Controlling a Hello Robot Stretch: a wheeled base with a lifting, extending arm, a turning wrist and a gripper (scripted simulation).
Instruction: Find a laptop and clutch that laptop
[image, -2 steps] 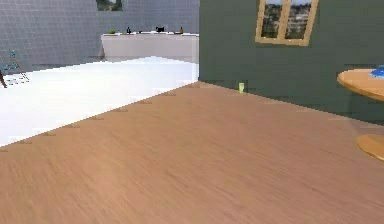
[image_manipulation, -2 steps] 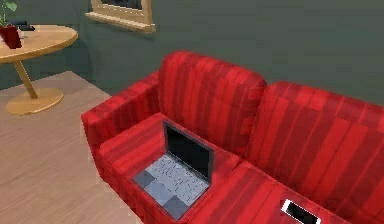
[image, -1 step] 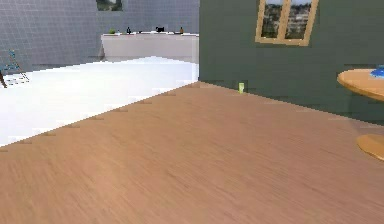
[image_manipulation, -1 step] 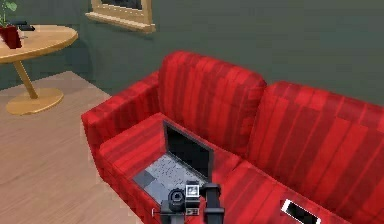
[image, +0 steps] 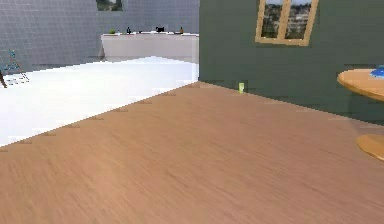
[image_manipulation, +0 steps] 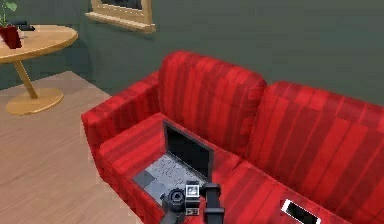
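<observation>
Wood floor (image: 190, 160) lies nearest in our forward view, round table (image: 360, 82) at its right edge. Arm side view: gripper (image_manipulation: 178, 198) low at the open laptop (image_manipulation: 178, 160) on the red sofa (image_manipulation: 230, 100) seat; we cannot tell whether its fingers grip anything.

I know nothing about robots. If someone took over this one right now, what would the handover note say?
Claw: by the open grey laptop with dark screen; cannot tell whether it holds anything.
Laptop: open on the seat of the red striped fabric sofa.
Done: laptop found.
Left: get a sure hold and lift it clear.
</observation>
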